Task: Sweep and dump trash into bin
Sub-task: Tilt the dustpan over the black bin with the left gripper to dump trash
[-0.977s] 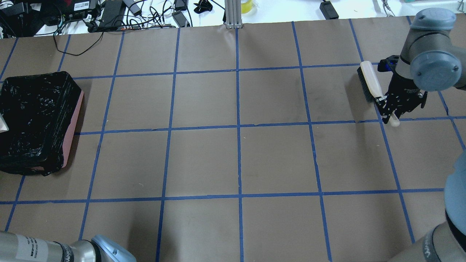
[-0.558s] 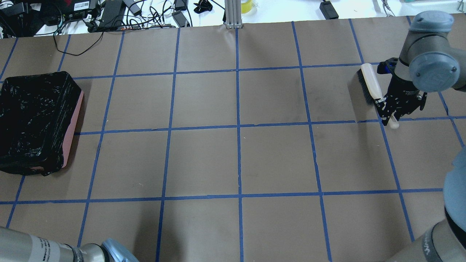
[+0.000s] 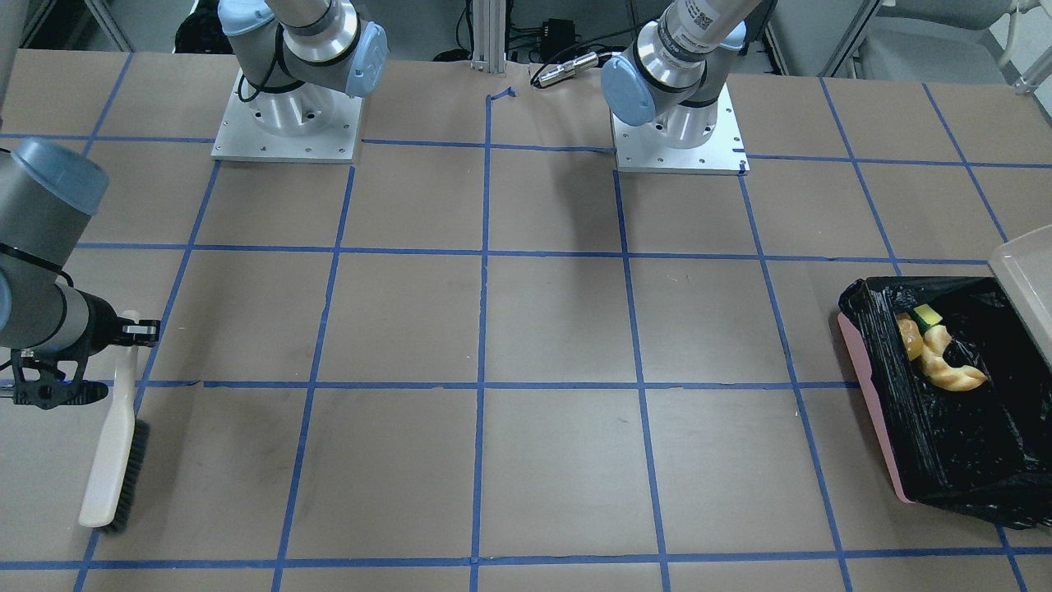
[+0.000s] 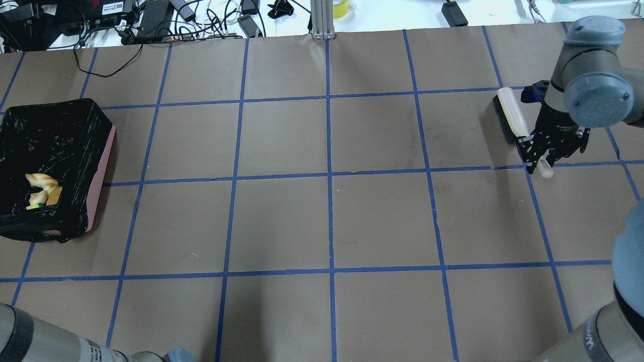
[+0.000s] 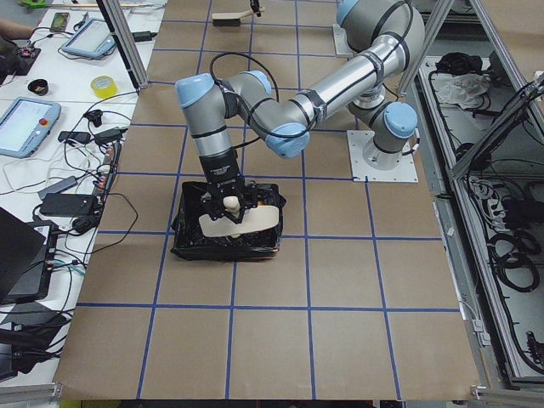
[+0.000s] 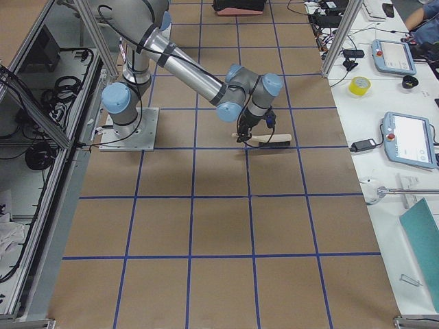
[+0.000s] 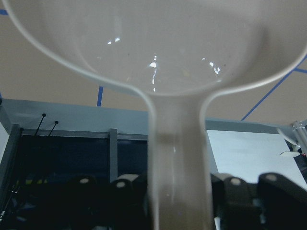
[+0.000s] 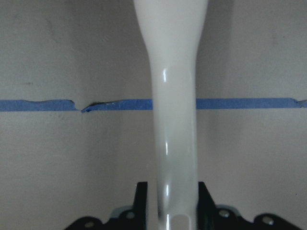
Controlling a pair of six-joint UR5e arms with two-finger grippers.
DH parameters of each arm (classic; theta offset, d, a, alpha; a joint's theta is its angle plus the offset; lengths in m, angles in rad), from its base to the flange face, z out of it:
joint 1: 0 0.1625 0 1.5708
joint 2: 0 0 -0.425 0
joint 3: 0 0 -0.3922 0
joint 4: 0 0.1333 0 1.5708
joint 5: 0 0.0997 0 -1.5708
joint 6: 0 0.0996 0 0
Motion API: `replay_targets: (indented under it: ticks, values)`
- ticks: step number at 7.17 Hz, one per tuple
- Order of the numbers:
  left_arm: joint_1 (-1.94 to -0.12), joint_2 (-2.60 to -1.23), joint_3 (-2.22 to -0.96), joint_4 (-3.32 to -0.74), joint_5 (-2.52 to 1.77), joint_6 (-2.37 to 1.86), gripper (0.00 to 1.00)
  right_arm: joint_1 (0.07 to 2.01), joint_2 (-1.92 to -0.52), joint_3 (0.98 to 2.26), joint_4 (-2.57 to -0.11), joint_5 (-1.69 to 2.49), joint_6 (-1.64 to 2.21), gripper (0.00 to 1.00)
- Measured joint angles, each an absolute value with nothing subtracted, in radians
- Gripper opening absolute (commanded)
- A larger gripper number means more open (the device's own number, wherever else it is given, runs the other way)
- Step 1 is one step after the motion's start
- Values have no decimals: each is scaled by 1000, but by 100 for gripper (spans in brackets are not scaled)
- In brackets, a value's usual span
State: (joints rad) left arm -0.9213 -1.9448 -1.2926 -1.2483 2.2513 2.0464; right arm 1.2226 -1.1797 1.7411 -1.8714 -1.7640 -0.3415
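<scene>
- The left gripper (image 5: 228, 201) is clamping the handle of the beige plastic dustpan (image 5: 242, 223) and holding it tilted above the bin.
- The rectangular pink bin lined with a crinkly black plastic bag (image 4: 103, 166) is sitting at the table's left edge.
- The curved tan croissant-like piece (image 3: 953, 374), the lumpy yellow-brown potato-like lump (image 3: 907, 335) and the small yellow sponge block with a green side (image 3: 929, 315) are lying together inside that bin.
- The right gripper (image 4: 541, 157) is gripping the handle of the white hand brush with black bristles (image 4: 509, 113) near the table's right edge.

No text can be read. The white label (image 3: 699, 16) on the left arm (image 3: 657, 74) and a sticker (image 4: 112, 7) beside the cables (image 4: 201, 22) are too small.
</scene>
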Motion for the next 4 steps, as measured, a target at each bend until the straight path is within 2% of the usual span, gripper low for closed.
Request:
replay_targets:
  ticks: [1, 4]
  values:
    - [-935, -1941, -1297, -1223, 2227, 2067, 0, 1223, -1180, 1741, -1871, -1761, -339, 82]
    - [-975, -1885, -1292, -1300, 1944, 2074, 0, 1223, -1191, 1733, -1868, -1760, -332, 99]
